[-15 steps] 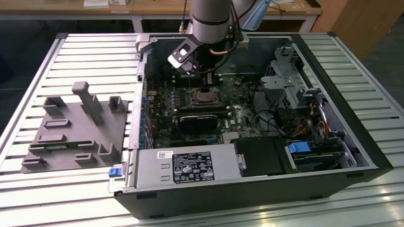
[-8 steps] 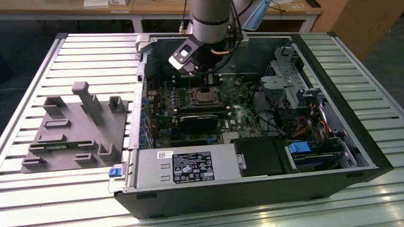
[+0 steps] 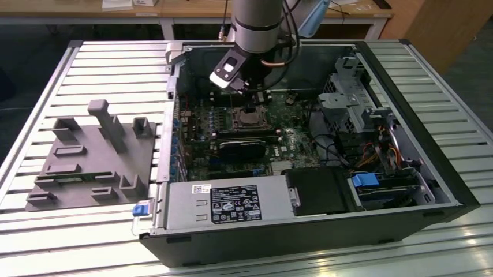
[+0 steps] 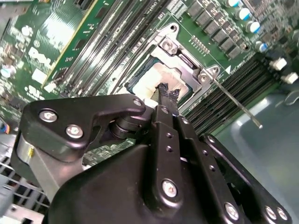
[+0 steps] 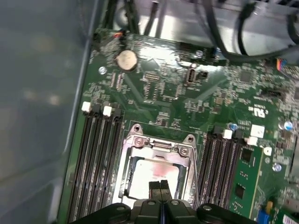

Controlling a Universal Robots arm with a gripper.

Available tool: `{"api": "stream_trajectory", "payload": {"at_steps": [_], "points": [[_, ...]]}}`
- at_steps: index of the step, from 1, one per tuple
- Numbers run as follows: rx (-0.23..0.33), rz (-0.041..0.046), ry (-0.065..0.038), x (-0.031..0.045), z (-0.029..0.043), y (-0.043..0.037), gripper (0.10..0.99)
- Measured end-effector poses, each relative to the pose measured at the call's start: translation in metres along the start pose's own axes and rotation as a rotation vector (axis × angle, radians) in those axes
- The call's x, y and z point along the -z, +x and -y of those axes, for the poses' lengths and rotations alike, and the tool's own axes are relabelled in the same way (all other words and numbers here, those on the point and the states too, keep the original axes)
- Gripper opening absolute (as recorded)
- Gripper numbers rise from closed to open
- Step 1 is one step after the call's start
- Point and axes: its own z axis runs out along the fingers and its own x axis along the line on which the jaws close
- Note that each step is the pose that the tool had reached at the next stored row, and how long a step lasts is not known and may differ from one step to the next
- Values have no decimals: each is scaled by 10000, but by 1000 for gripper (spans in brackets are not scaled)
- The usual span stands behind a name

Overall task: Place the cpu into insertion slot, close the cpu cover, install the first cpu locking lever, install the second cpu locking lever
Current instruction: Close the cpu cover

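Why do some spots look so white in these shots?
Probably lamp glare: in the exterior view the slatted table glares along its near edge; in the first wrist view the chip shines pale on its metal top; in the second wrist view the green card washes out.

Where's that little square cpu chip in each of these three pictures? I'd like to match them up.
Exterior view: the cpu sits on the motherboard, just below the gripper.
Second wrist view: the cpu lies just beyond the gripper.
First wrist view: the cpu shows through the silvery cover, next to the gripper.
Shared landmark: the gripper, close to the cpu in all three.
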Motion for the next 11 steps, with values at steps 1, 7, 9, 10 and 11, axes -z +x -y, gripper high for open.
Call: {"api": "stream_trajectory", "payload": {"at_steps": [1, 7, 9, 10, 11], "points": [[180, -1, 4, 0, 0, 0, 106], [1274, -9, 26, -2, 0, 0, 106], [1634, -14, 32, -3, 0, 0, 106], [1814, -17, 35, -4, 0, 0, 106], [2011, -20, 38, -5, 0, 0, 106]]}}
